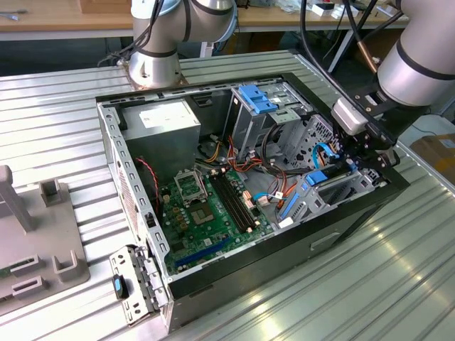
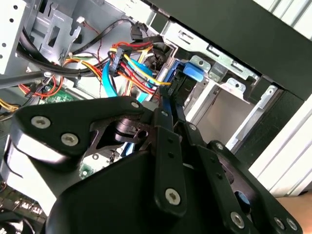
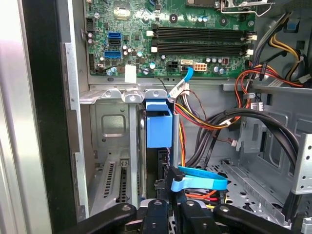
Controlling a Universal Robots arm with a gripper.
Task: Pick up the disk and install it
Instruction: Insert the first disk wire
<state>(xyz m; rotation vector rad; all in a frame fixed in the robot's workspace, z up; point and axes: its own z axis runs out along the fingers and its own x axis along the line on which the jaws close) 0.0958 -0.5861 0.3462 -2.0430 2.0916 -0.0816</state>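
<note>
**Installing the disk: insertion into the bay.** I am driving the arm remotely. In the exterior view it reaches into the open computer case (image 1: 108, 142), at the corner on that view's right. The gripper (image 1: 359, 153) sits low over the grey drive cage (image 1: 346, 186), well apart from the motherboard (image 1: 206, 213).

The disk (image 3: 158, 127) is already off the table (image 1: 355, 298) and inside the case. In the first wrist view it stands on edge. Its blue carrier end points toward the motherboard (image 3: 170, 29), and its dark body runs back between the fingers. It lies just beside the cage's perforated metal wall (image 3: 109, 126).

In both wrist views the gripper (image 3: 170, 207) has its fingers drawn close together, with a narrow gap. They appear to be clamped on the disk's thin edges (the contact faces themselves are hidden, so I take this as likely, not certain). A strip of blue rail shows between the fingers (image 2: 161, 122) in the second wrist view.

I judge the pick-up done and the seating step in hand, with the disk partly entered and not yet home. I cannot tell whether its rails are engaged in the cage guides.

The remaining travel calls for keeping the slab parallel to the cage wall. It also calls for pushing straight along the guides. The red, yellow and black wire bundle (image 3: 209, 122) and the flat blue cable (image 3: 200, 178) crowd the gripper's side, and a snag there seems the main hazard.
</note>
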